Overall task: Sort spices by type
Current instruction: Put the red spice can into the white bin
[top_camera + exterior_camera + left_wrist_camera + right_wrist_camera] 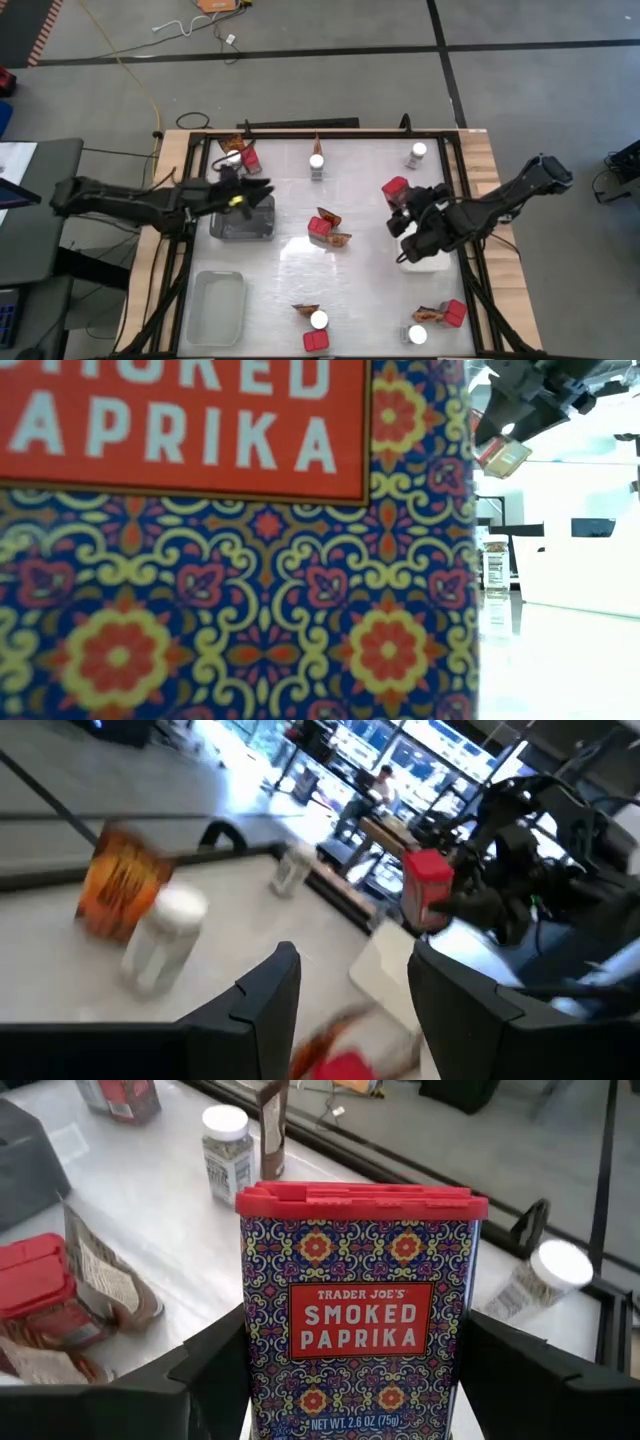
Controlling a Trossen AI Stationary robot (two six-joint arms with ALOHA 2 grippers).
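**Right arm's got a paprika tin up in the air**

The right arm reaches in from the right edge of the surface (370, 200), elbow out past the frame rail, forearm angled toward the middle. Its tool (350, 1380) is pinching a red-lidded paprika tin (360, 1310) by its two sides, upright, label facing the wrist camera. From above, the tin (396, 187) sits lifted just beyond a white tray (425, 265) on the right side.

The left arm stretches in high from the left, almost flat, with its tool (250, 190) hovering over the far edge of a grey tray (242, 228). Its fingers (260, 995) are spread apart with nothing between them.

The rest of the spices are scattered around: a jar (317, 162) and a packet (317, 143) at the far middle, a jar (418, 153) far right, a red tin with packets (320, 228) dead centre, and more tins, jars and packets along the near edge. A clear tray (215, 305) sits near left.
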